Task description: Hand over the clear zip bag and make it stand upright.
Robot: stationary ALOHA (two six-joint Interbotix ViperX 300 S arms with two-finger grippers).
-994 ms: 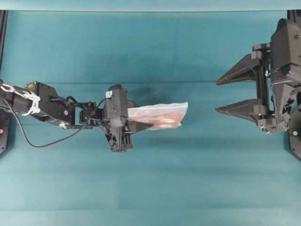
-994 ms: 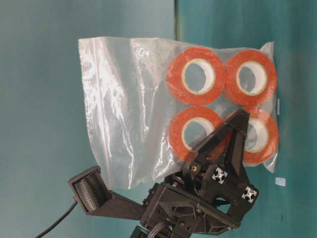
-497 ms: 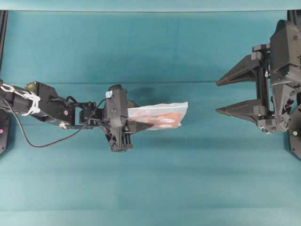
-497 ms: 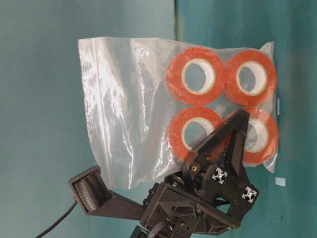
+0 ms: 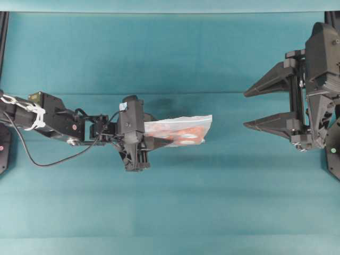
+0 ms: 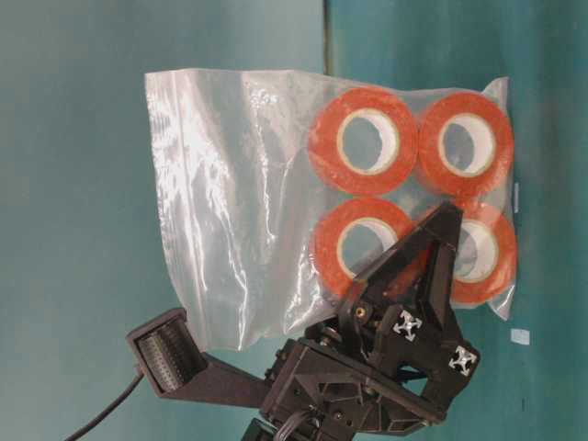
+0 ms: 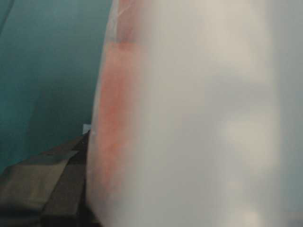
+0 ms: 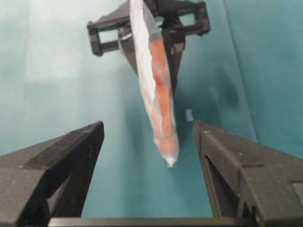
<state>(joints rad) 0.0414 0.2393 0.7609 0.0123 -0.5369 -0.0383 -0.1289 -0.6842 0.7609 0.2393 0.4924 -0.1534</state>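
Left wrist view — clear zip bag (image 7: 189, 118) a blur, edges cut off.

A clear, crinkly plastic zip bag (image 6: 276, 197) streaked with white glare is seen, and four orange rolls (image 6: 363, 140) with white cores are shown inside it. The black plastic left gripper (image 5: 154, 141) and black right gripper (image 5: 255, 106) are set against a teal cloth-covered table (image 5: 170, 202). A white cable tie (image 5: 34, 114) is seen at nine o'clock.
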